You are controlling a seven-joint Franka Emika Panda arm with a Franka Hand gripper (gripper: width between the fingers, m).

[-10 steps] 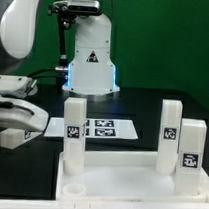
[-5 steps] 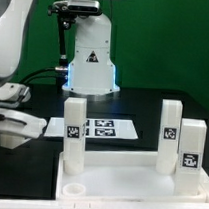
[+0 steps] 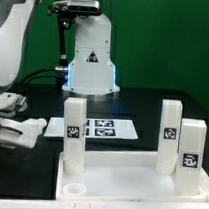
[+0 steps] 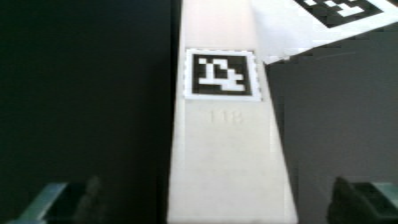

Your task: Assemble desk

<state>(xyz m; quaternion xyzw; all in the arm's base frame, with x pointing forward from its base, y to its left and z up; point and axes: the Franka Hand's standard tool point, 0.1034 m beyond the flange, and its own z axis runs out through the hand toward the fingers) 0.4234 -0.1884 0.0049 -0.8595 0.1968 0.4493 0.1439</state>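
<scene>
A white desk leg (image 4: 222,130) with a black-and-white tag (image 4: 222,75) lies flat on the black table. In the wrist view it runs between my two fingers (image 4: 54,202), with a dark gap on each side. My gripper (image 4: 210,205) is open and straddles the leg without touching it. In the exterior view the gripper (image 3: 13,132) is low over the table at the exterior view's left and hides most of that leg. The white rimmed tabletop (image 3: 118,183) lies in front, with three legs upright on it (image 3: 74,131) (image 3: 170,130) (image 3: 191,148).
The marker board (image 3: 103,127) lies flat behind the tabletop; its corner (image 4: 329,15) shows in the wrist view. The white robot base (image 3: 92,57) with a triangle logo stands at the back. A round socket (image 3: 75,191) sits at the tabletop's near corner.
The arm has moved down and toward the exterior view's left, bringing the gripper lower over the lying leg. The jaws stayed open. The tabletop and upright legs have not moved.
</scene>
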